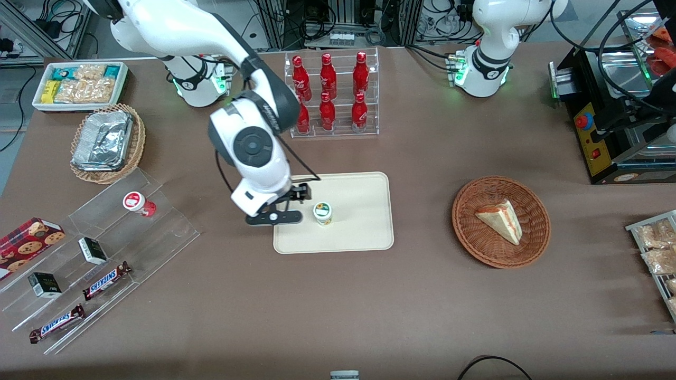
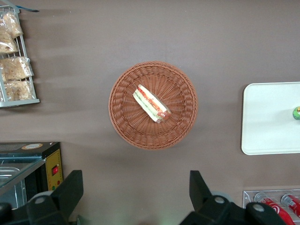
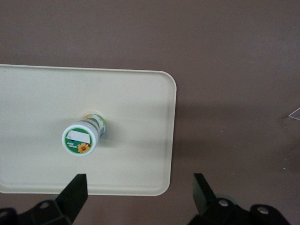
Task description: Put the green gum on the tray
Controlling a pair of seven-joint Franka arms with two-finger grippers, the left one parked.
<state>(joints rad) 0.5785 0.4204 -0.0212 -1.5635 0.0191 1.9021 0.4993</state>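
The green gum (image 1: 322, 212) stands upright on the cream tray (image 1: 359, 211), near its middle. Its white-rimmed green lid faces up. My right gripper (image 1: 289, 206) hovers open and empty above the tray edge toward the working arm's end, beside the gum and apart from it. In the right wrist view the gum (image 3: 80, 138) stands on the tray (image 3: 131, 103), and the gripper (image 3: 139, 183) has its fingers spread wide with nothing between them. The left wrist view shows the tray (image 2: 267, 117) with the gum (image 2: 296, 112) at the picture's edge.
A red-lidded canister (image 1: 134, 202) and Snickers bars (image 1: 105, 279) sit on a clear acrylic stand toward the working arm's end. A rack of red bottles (image 1: 330, 95) stands farther from the camera than the tray. A wicker basket with a sandwich (image 1: 500, 221) lies toward the parked arm's end.
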